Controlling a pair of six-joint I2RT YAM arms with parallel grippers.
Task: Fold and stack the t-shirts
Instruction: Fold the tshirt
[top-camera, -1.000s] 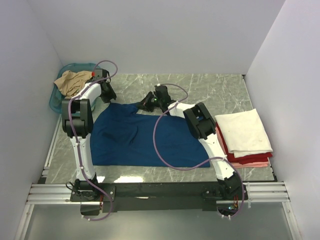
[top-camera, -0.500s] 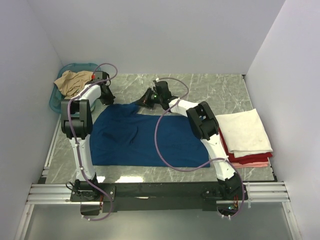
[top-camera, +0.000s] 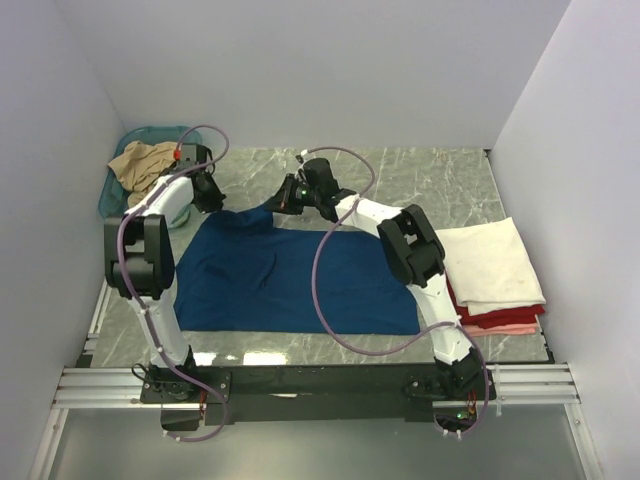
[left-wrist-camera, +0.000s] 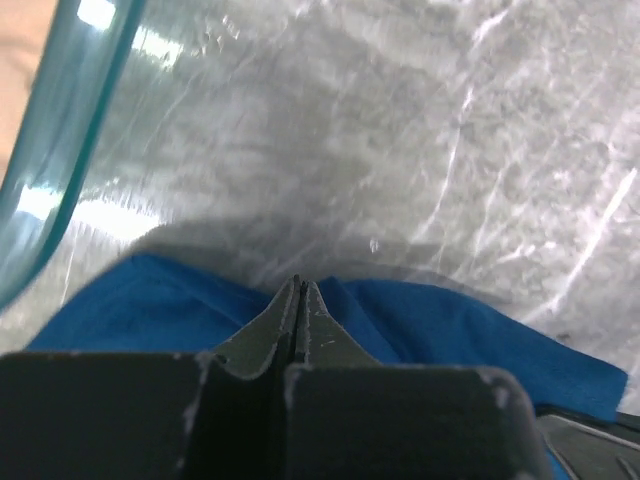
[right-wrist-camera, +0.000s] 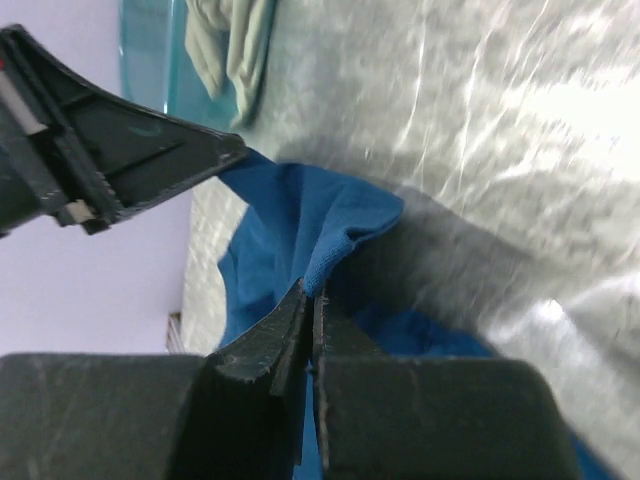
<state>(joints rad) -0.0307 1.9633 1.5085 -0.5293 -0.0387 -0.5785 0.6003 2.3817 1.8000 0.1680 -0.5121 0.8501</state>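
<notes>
Well, the dark blue t-shirt (top-camera: 300, 275) lies spread across the table (top-camera: 420, 175), light and floppy, likely to sag when lifted. The left gripper (left-wrist-camera: 300, 287) and right gripper (right-wrist-camera: 311, 292) are both pinched together on its far edge; those 2 corners look like the sensible hold.

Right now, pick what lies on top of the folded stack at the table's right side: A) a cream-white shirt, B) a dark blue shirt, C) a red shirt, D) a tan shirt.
A: the cream-white shirt lies folded uppermost, with the red shirt and the pink shirt peeking out under its near edge.
</notes>
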